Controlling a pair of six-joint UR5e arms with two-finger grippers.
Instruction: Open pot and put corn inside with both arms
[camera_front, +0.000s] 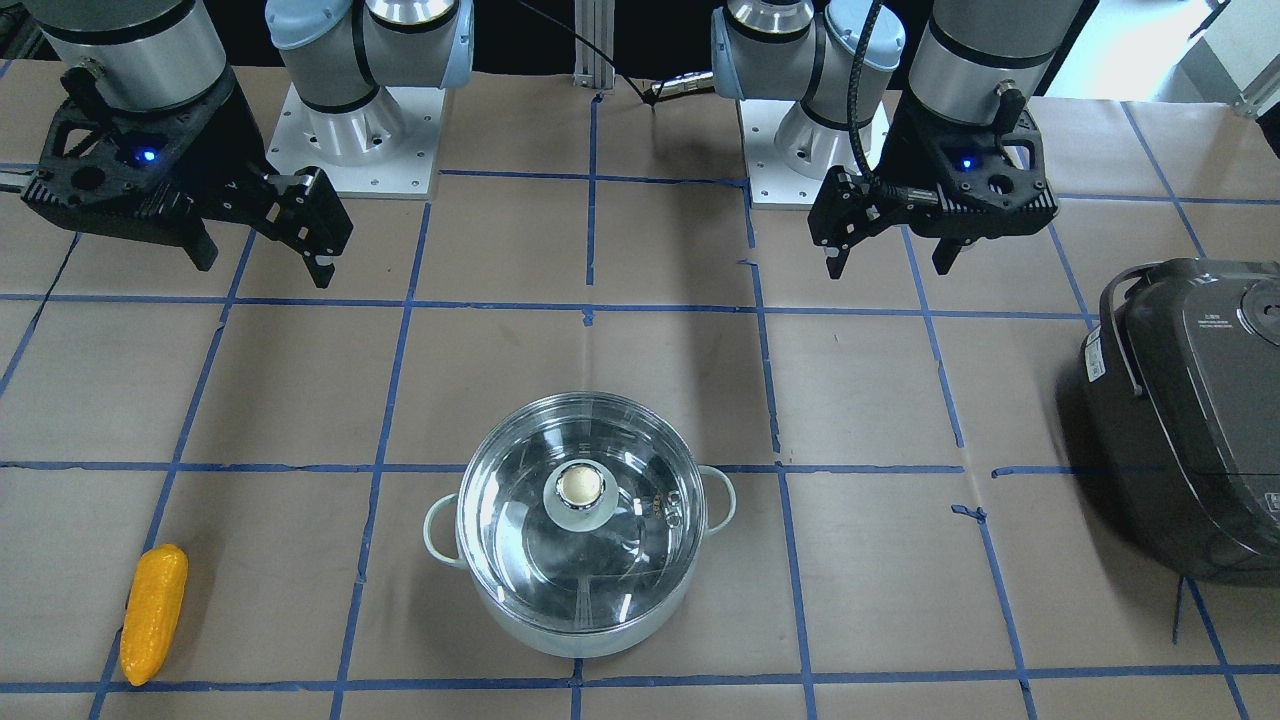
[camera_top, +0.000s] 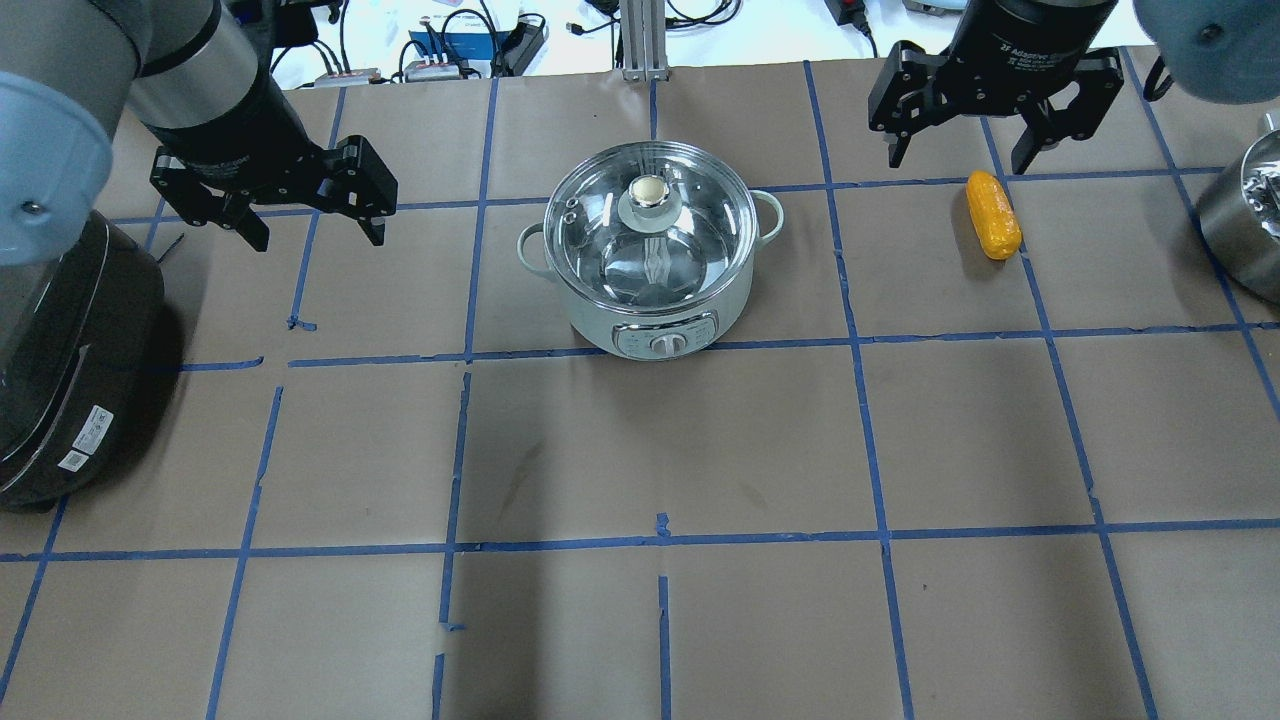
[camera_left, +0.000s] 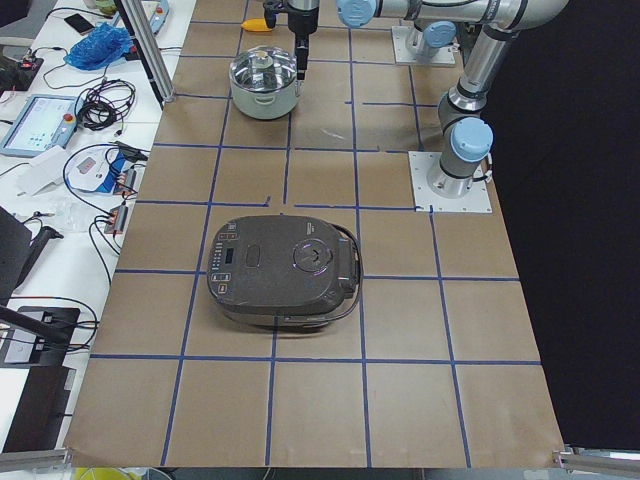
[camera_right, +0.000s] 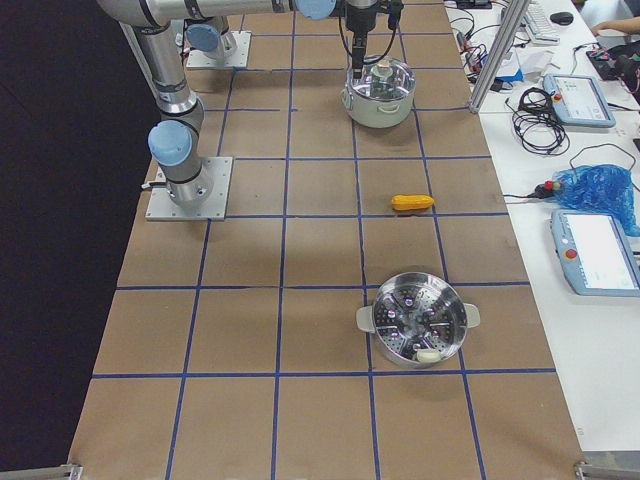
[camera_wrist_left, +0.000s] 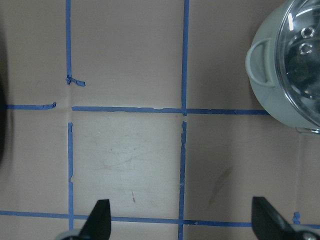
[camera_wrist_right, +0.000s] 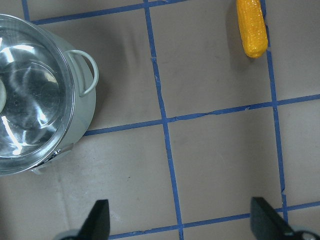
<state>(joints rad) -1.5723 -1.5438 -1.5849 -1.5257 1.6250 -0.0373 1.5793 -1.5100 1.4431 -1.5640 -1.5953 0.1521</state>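
The bench (camera_top: 660, 450) is covered with brown paper, and blue tape (camera_top: 470, 355) divides it into squares. In the overhead view, a dark rice cooker (camera_top: 70, 370) stands at the far left. Near it the left end effector (camera_top: 320, 240) hangs above the paper with its fingers spread wide and nothing between them. In the middle sits the pot (camera_top: 650, 300), closed by its glass lid (camera_top: 700, 240) with the knob (camera_top: 650, 192) in the centre. Further right the corn (camera_top: 993, 215) lies on the bench, well apart from the pot and near the right end effector (camera_top: 958, 162), which is also wide open and empty. At the right edge a steel steamer pot (camera_top: 1240, 220) shows only partly.

Neither step seems begun. The knob is small, round and shiny, so an off-centre grip could slip, and the lid could drop back or drag the pot sideways. The corn is rounded and may roll away if the fingers close on it unevenly. If the lid is not held clear, the corn could strike it.

There are one pot, one lid, one corn, one rice cooker, one steamer pot and two end effectors.
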